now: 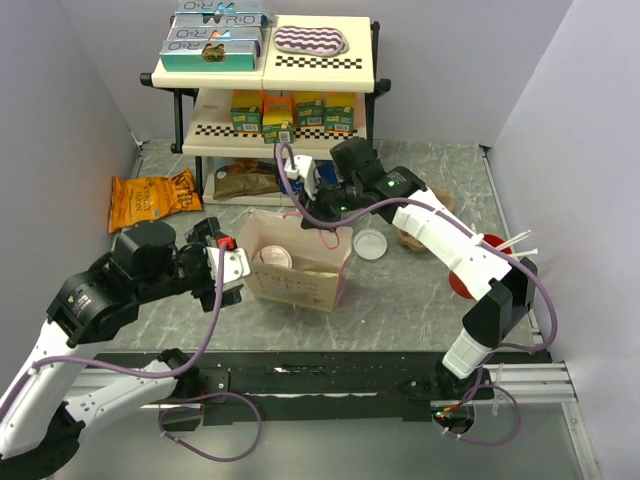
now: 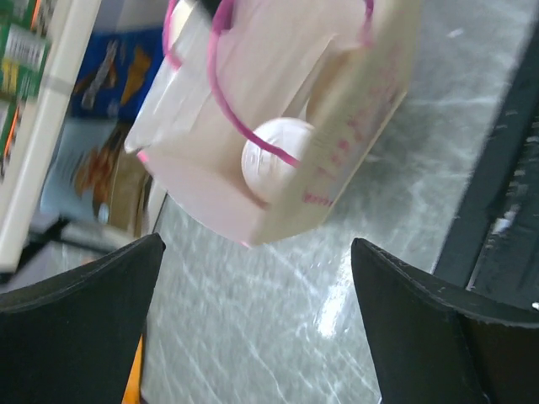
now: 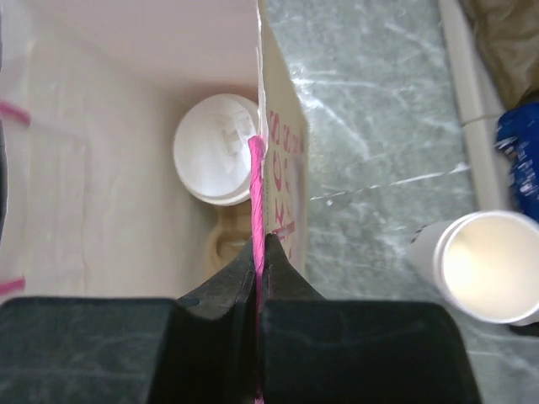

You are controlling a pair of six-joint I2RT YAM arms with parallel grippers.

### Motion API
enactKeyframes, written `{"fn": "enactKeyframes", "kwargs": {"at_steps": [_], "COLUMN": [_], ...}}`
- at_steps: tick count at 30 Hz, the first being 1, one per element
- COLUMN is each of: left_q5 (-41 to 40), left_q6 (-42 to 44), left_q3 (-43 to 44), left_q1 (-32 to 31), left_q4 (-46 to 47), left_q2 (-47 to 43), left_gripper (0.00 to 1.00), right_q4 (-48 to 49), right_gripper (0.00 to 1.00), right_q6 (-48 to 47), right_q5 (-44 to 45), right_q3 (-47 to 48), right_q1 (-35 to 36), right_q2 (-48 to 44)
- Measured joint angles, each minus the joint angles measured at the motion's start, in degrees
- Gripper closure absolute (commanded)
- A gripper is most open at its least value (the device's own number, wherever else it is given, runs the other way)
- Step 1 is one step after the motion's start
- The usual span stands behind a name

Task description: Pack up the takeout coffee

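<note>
The takeout coffee (image 3: 217, 160) is stood upright in the paper bag (image 1: 300, 278) at the table's (image 1: 400, 300) middle, just below the right hand (image 3: 259, 252), which is clamped on the pink handle (image 3: 255, 189); the left hand (image 1: 232, 265) is spread apart beside it.

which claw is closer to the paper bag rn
Right. The right claw is shut on the pink handle at the paper bag rim, touching it. The left claw is open and apart from the bag, off its left side, with bare table between.
</note>
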Motion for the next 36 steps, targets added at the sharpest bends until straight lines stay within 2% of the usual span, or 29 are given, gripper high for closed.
{"fn": "enactKeyframes", "kwargs": {"at_steps": [5, 10, 23, 29, 36], "left_q5": [-5.6, -8.9, -18.8, -19.8, -18.1], "left_q6": [-3.5, -8.5, -20.9, -23.3, -24.5], "left_q3": [-5.9, -6.5, -9.2, -10.3, -11.1], "left_q1": [2.7, 5.5, 15.9, 19.9, 21.5], "left_q4": [4.8, 10.9, 26.0, 29.9, 32.8], "left_q2": [-3.2, -3.6, -2.6, -0.8, 1.8], "left_gripper": [0.0, 0.01, 0.01, 0.01, 0.01], "right_q4": [-0.2, -0.4, -1.6, -1.7, 0.9], "right_gripper": [1.0, 1.0, 1.0, 1.0, 1.0], "right_q6": [-3.8, -6.0, -10.0, -11.8, -15.5], "right_q5": [3.3, 4.7, 9.1, 11.3, 16.0], "right_q3": [0.3, 0.3, -1.2, -1.3, -4.9], "right_q1": [5.4, 9.5, 14.1, 14.6, 14.6], "right_q2": [-1.2, -2.3, -7.0, -8.1, -8.1]}}
